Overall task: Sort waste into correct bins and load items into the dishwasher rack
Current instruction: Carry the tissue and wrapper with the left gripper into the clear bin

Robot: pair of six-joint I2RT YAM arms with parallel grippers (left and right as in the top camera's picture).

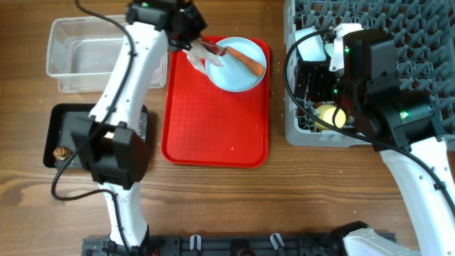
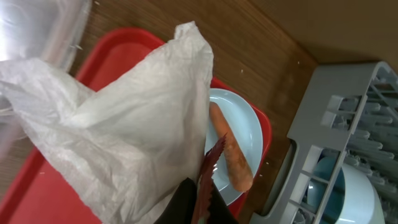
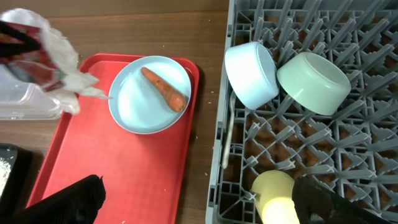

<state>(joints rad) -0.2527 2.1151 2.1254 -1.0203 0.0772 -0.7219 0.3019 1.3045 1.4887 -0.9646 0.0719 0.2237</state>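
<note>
My left gripper (image 1: 197, 48) is shut on the crumpled white tissue (image 2: 124, 106) and the small red wrapper (image 2: 210, 171). It holds them above the far left corner of the red tray, beside the light blue plate (image 1: 234, 70). The orange carrot piece (image 1: 245, 61) lies on the plate. My right gripper (image 3: 198, 183) is open and empty over the near left edge of the grey dishwasher rack (image 1: 419, 28). The yellow cup (image 3: 277, 196) lies in the rack by its right finger. A blue bowl (image 3: 250, 73), a green bowl (image 3: 314, 81) and the white spoon (image 3: 229, 134) sit in the rack.
The clear tub (image 1: 106, 53) stands at the far left. The black tray (image 1: 60, 114) sits nearer, holding a brown scrap (image 1: 61, 151) and rice grains. The flat red tray (image 1: 213, 121) lies in the middle, between the bins and the rack.
</note>
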